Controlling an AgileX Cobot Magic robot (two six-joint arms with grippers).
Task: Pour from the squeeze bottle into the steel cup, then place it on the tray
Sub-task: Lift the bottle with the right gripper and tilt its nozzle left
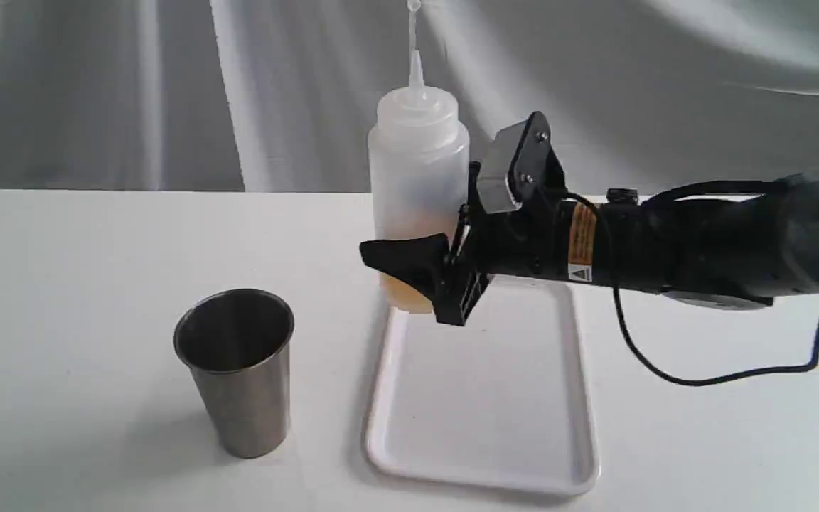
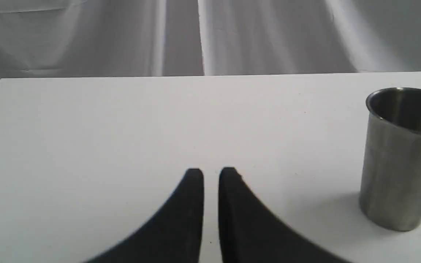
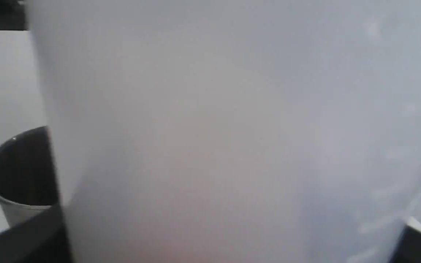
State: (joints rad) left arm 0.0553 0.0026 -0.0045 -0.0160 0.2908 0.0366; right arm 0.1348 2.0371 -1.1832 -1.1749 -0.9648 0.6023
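Observation:
The squeeze bottle (image 1: 416, 178) stands upright, translucent white, with amber liquid low inside and its nozzle pointing up. My right gripper (image 1: 404, 264) is shut on its lower body from the right. The bottle's base is over the far left corner of the white tray (image 1: 484, 398); whether it touches the tray I cannot tell. The steel cup (image 1: 239, 370) stands upright on the table to the left of the tray. In the right wrist view the bottle (image 3: 232, 128) fills the picture, with the cup (image 3: 16, 171) beyond it. My left gripper (image 2: 210, 175) is shut and holds nothing, with the cup (image 2: 400, 157) off to one side.
A white table (image 1: 61, 284) bears everything, and grey cloth (image 1: 97, 85) hangs behind it. A black cable (image 1: 701, 377) loops from the right arm down over the table to the right of the tray.

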